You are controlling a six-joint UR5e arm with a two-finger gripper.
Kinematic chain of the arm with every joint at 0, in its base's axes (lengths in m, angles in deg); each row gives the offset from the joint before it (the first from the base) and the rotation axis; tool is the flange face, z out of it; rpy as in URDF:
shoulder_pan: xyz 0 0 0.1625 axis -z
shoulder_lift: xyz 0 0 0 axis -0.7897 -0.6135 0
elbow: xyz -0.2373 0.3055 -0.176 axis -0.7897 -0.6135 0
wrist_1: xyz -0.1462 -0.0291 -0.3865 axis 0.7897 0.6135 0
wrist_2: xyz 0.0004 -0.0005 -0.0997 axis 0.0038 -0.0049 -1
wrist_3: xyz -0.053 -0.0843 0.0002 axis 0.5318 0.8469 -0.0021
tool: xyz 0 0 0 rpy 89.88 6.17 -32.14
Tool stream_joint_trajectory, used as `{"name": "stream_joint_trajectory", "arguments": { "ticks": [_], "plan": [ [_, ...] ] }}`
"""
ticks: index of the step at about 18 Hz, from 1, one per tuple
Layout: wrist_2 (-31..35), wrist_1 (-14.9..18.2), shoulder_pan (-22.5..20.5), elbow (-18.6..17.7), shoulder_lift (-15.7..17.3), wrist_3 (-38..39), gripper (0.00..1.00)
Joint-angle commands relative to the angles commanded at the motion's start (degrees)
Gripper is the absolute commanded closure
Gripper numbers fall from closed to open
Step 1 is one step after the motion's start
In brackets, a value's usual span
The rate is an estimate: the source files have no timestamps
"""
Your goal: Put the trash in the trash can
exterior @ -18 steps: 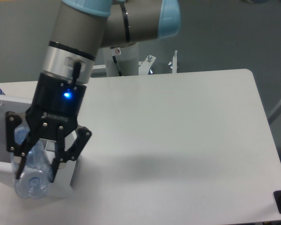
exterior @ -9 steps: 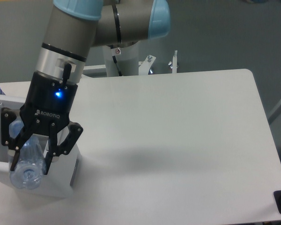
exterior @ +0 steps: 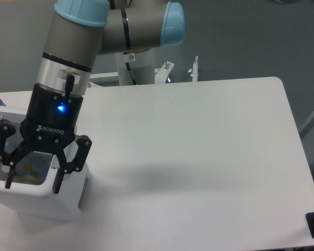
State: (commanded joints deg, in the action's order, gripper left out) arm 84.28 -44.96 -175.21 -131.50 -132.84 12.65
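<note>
At far left the gripper (exterior: 32, 184) hangs over the trash can (exterior: 47, 203), fingers spread wide, holding nothing. Between them, inside the bin, a bluish and yellowish shape shows, too blurred to identify. Rightward stretches the white table (exterior: 199, 157), then grey floor (exterior: 251, 36) behind.

Colour rundown: the pincer (exterior: 32, 183) is all matte black with a small blue light glowing on its body and pale lettering underneath. The arm (exterior: 89, 31) above it goes silver ring, then grey tube, with light blue caps at the joints. The tabletop (exterior: 199, 157) is plain white, no pattern. The trash can (exterior: 47, 201) is white too, and something bluish with a bit of yellow shows inside it. Backdrop is dull grey.
</note>
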Motion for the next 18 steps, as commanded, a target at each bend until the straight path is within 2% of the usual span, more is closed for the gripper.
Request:
{"name": "stream_joint_trajectory", "arguments": {
  "ticks": [5,11,16,18],
  "plan": [
    [3.1,0.1,-1.0,0.1,-0.4,-3.4,0.04],
    [3.2,0.5,-7.0,-1.0,-0.4,-10.8,0.00],
    [2.8,1.1,-16.6,-5.5,0.1,-21.3,0.00],
    [2.7,3.3,-19.2,-5.5,-0.2,-24.9,0.00]
  ]
}}
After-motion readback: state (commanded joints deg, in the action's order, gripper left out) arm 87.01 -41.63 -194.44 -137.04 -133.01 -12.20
